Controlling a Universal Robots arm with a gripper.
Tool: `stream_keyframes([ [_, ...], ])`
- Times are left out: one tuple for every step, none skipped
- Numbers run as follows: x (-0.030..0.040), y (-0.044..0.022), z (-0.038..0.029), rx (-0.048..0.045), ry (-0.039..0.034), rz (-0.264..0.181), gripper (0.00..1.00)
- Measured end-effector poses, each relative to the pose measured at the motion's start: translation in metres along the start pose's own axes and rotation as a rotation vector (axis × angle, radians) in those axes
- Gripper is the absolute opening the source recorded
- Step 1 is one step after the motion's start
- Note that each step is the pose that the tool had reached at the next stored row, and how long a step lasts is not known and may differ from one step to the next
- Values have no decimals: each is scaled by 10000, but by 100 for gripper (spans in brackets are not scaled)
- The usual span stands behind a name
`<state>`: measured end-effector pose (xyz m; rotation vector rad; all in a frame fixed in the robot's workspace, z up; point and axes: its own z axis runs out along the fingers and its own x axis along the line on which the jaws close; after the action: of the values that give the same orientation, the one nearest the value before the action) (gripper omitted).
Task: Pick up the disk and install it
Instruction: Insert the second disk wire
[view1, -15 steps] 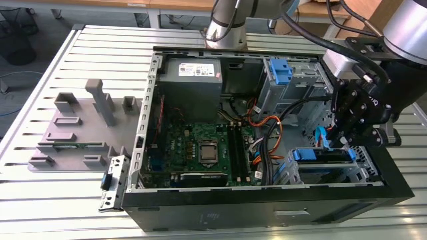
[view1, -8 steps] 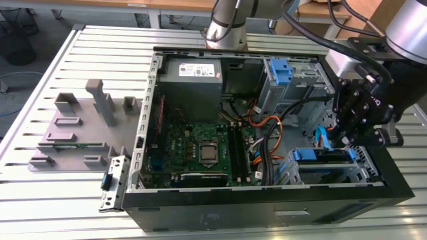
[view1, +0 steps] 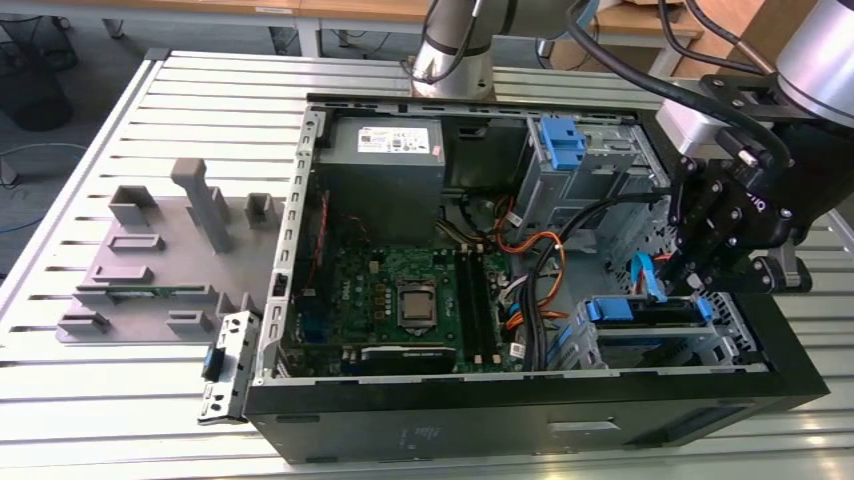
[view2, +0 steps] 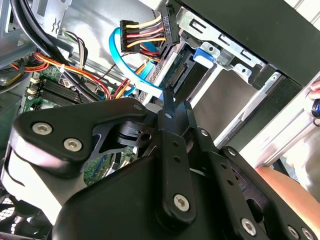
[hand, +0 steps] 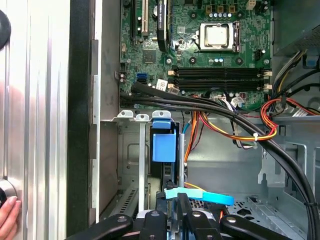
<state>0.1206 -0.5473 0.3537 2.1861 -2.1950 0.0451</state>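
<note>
The disk (view1: 650, 312) sits in the lower drive cage (view1: 721, 335) at the exterior view's right, with the blue edge of its carrier showing. Its blue carrier tab (hand: 164, 145) appears in the first wrist view, and its connector end (view2: 176, 70) in the second wrist view. My black gripper (view1: 683, 285) hangs just above that cage. Its fingers (view2: 169, 102) are slightly apart on the end of a flat light-blue data cable (view2: 131, 70). That data cable (hand: 210, 198) crosses the fingertips (hand: 184, 202). A black power plug (view2: 166, 24) with coloured wires hangs beside the disk's end.
The open computer case (view1: 534, 420) lies on a slotted metal table (view1: 120, 400). Inside are the motherboard (view1: 400, 300), a grey power supply (view1: 387, 140), an upper cage with a blue latch (view1: 561, 140) and cable bundles (hand: 215, 107). A person's hand (hand: 7, 217) rests beside the case.
</note>
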Motion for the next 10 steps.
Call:
stream_keyframes([
  [1, 0, -3, 0, 1, 0, 24],
  [1, 0, -9, 0, 2, 0, 24],
  [1, 0, -15, 0, 0, 0, 24],
  [1, 0, -22, 0, 1, 1, 24],
  [2, 0, -27, 0, -1, 0, 24],
  [2, 0, -32, 0, -1, 0, 24],
  [2, 1, -38, 0, 0, 0, 24],
  [2, 0, -46, 0, 0, 0, 24],
  [3, 1, -52, 0, 0, 0, 24],
  [3, 1, -56, 0, -1, 0, 24],
])
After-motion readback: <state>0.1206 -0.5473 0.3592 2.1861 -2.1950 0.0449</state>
